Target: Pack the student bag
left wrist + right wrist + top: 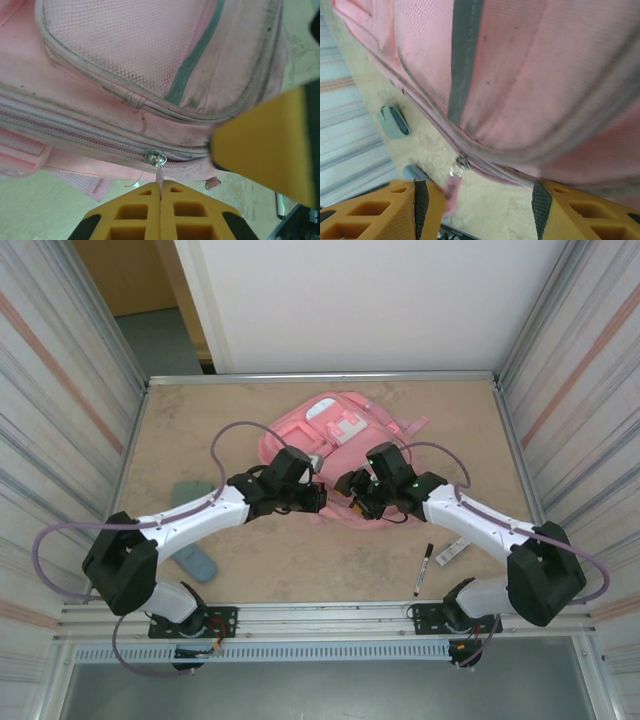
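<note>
First, nearest the bases: a black marker (424,568) and a teal case (195,562) lying on the table (300,575), well apart, not yet packed. Further out, left gripper (160,187) clenched on the pink zip pull (159,175), just below the metal slider (155,157). Right gripper (480,200) released, 2 pads (421,200) spread wide, grasping nothing, hovering by the same seam. Beyond both, the pink bag (380,420) lying flat mid-table, toward the far wall, zip apparently partly open at this spot. Probably opening a pocket, so: pull along the zip line, never upward, to avoid slipping off the thin tab. Bring the right pads down onto the fabric beside the slider to pin it. Keep the tension steady; otherwise expect bunching of the soft cloth and jamming at the teeth.
</note>
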Robot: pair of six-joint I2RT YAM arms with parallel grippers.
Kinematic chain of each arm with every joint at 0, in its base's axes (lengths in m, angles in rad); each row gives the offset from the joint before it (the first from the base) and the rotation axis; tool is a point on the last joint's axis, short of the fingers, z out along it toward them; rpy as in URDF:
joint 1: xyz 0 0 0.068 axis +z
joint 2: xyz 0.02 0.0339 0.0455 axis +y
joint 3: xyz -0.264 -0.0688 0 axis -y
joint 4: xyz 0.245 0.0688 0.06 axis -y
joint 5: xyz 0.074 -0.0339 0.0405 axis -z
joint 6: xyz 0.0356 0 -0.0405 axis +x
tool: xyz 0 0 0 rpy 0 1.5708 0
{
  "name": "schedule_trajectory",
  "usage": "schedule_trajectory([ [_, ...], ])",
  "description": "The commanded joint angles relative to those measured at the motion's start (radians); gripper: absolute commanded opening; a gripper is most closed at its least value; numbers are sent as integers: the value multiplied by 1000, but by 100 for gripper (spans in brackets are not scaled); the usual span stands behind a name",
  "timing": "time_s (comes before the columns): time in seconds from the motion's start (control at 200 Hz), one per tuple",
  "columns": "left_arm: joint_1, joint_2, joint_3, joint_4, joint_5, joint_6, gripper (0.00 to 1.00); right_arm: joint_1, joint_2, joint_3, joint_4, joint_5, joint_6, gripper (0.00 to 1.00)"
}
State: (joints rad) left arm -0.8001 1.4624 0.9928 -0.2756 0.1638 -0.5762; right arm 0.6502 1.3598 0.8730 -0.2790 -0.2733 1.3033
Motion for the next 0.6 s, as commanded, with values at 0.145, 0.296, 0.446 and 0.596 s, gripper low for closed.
schedule_trajectory([
  [0.145, 3, -20, -9, 16, 14, -16, 0, 7, 57, 27, -103, 120, 136, 57],
  [0.296, 3, -17, -35, 16, 34, -3, 0, 11, 11, 4, -120, 87, 210, 59],
  [0.446, 3, 1, -43, 13, 26, 87, 41, 22, -43, 31, -198, 183, 143, 61],
  [0.596, 3, 96, -13, -12, -4, 155, 54, -39, -72, -22, -169, 126, 119, 60],
])
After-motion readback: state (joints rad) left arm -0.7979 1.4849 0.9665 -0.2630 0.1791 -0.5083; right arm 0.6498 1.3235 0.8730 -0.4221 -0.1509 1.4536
